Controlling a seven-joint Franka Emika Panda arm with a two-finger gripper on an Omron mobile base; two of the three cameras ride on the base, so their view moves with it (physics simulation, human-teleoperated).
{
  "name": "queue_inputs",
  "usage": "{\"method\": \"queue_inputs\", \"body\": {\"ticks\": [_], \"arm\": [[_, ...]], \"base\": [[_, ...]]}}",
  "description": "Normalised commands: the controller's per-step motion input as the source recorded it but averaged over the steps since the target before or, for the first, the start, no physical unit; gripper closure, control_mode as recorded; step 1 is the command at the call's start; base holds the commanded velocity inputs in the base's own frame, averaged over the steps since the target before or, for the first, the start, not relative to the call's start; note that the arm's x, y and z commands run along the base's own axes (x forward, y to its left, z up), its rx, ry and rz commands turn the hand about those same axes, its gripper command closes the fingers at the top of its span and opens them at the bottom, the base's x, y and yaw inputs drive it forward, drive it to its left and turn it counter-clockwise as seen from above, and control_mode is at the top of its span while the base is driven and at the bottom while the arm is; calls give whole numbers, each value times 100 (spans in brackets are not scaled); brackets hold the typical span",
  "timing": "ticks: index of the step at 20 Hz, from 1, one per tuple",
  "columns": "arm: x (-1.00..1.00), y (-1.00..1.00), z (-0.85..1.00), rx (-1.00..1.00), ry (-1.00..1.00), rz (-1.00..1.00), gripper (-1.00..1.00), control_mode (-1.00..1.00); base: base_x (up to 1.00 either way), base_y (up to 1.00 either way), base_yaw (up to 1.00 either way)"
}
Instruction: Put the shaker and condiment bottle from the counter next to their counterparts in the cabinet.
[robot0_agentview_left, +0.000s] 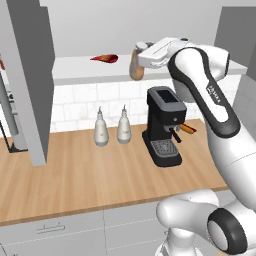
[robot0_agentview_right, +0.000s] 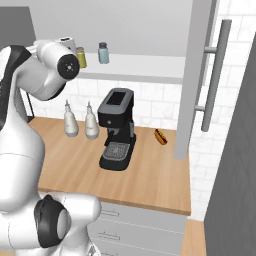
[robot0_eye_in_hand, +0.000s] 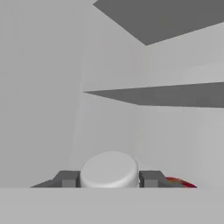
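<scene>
We see the condiment bottle (robot0_agentview_left: 136, 67), rounded clear glass with orange-brown contents and a pale cap, clamped between the fingers (robot0_eye_in_hand: 150, 178) of the gripper (robot0_agentview_left: 140, 48); in the hand view one dark finger sits on each side of its cap. It is held upright at the front edge of the cabinet's (robot0_agentview_left: 30, 80) pale grey shelf board (robot0_agentview_left: 85, 70), and we cannot tell whether its base touches the board. To its left on the board the slim red bottle (robot0_agentview_left: 105, 58) lies on its side, with bare shelf between them. In the right base view two shakers stand near the shelf's middle: the olive-yellow shaker (robot0_agentview_right: 81, 57) and, just beside it, the blue-grey shaker (robot0_agentview_right: 103, 53), with open board running right to the door. Below, on the wooden counter (robot0_agentview_left: 85, 175), stand two white teardrop bottles (robot0_agentview_left: 101, 129) side by side, one black coffee machine (robot0_agentview_left: 163, 125) near them, and one hot dog (robot0_agentview_right: 160, 136) beyond it; the counter's front strip is bare wood
</scene>
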Motion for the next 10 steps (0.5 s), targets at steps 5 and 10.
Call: {"method": "queue_inputs", "body": {"ticks": [5, 10], "arm": [[34, 0, 0, 0, -1, 0, 100, -100], [43, 0, 0, 0, 0, 0, 100, -100]], "base": [[0, 0, 0], [0, 0, 0]]}}
